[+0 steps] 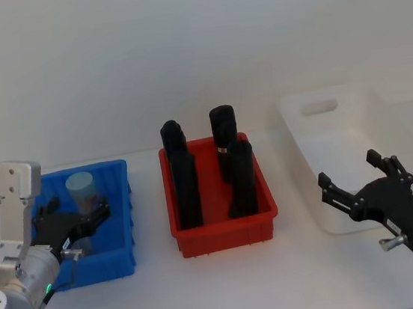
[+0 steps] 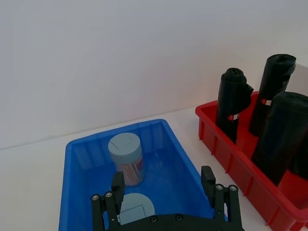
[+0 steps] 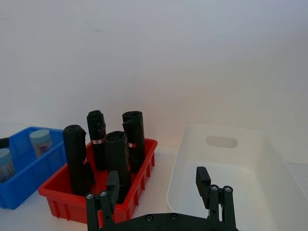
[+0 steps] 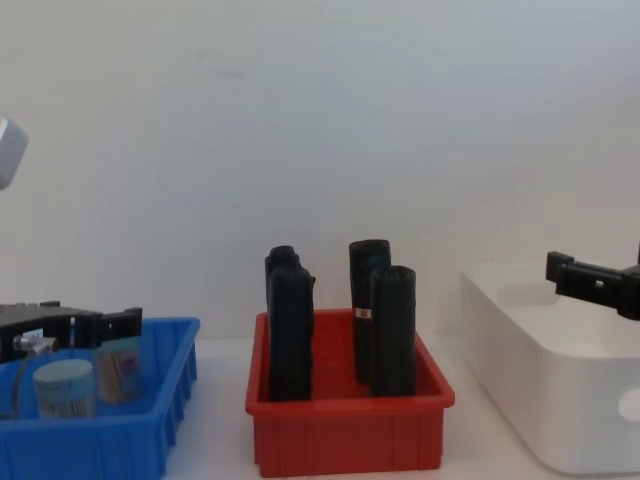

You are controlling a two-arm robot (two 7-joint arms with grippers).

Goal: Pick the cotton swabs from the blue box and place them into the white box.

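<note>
The blue box (image 1: 120, 248) stands at the left, and it shows again as the blue box (image 2: 77, 192) from the left wrist. Two cotton swabs tubs with light blue lids stand in it: a far one (image 2: 126, 159) (image 1: 83, 191) and a near one (image 2: 136, 208) (image 4: 65, 388). My left gripper (image 1: 78, 217) (image 2: 162, 185) hovers open just above the near tub, holding nothing. The white box (image 1: 326, 147) (image 3: 226, 166) stands at the right. My right gripper (image 1: 348, 169) (image 3: 158, 183) hangs open and empty over its near end.
A red bin (image 1: 223, 231) with several tall black rolls (image 1: 225, 141) stands between the two boxes. The white table runs on in front of all three bins, and a plain white wall lies behind.
</note>
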